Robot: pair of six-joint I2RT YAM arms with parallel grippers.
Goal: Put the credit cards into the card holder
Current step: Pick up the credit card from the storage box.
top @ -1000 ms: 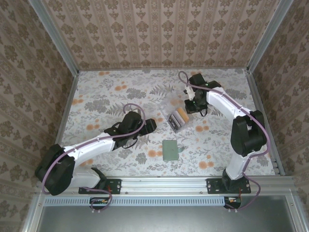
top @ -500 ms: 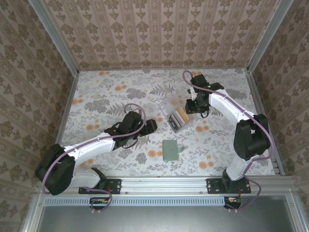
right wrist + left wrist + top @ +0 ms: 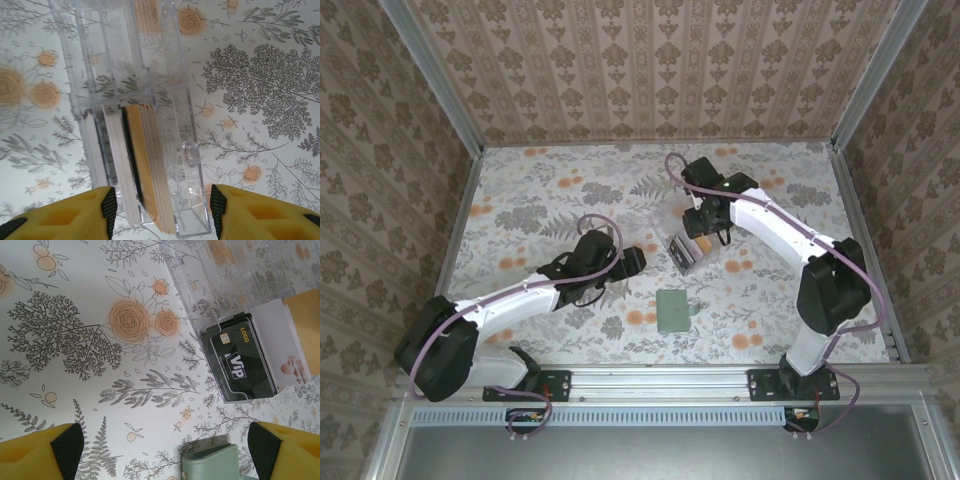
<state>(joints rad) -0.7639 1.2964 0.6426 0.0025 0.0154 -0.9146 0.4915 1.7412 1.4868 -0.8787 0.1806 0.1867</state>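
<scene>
The credit cards stand in a clear plastic box (image 3: 686, 244). In the right wrist view they are an orange stack (image 3: 150, 165), white cards (image 3: 117, 167) and a dark edge between them. My right gripper (image 3: 162, 207) hangs open over that box (image 3: 125, 75), one finger on each side of the stacks; from above it (image 3: 702, 222) sits at the box's far end. The left wrist view faces a black VIP card (image 3: 242, 362) with white (image 3: 280, 332) and orange (image 3: 305, 322) cards behind. The green card holder (image 3: 672, 312) lies shut on the table, clear of my open left gripper (image 3: 165, 455).
Patterned walls and aluminium rails enclose the floral table (image 3: 540, 200). The clear box's open lid (image 3: 220, 270) lies flat beyond the cards. My left gripper (image 3: 636, 260) hovers just left of the box. Free table spreads to the left and front right.
My right gripper has swung left from beside the clear box to directly over it. The left arm, box and card holder have stayed put.
</scene>
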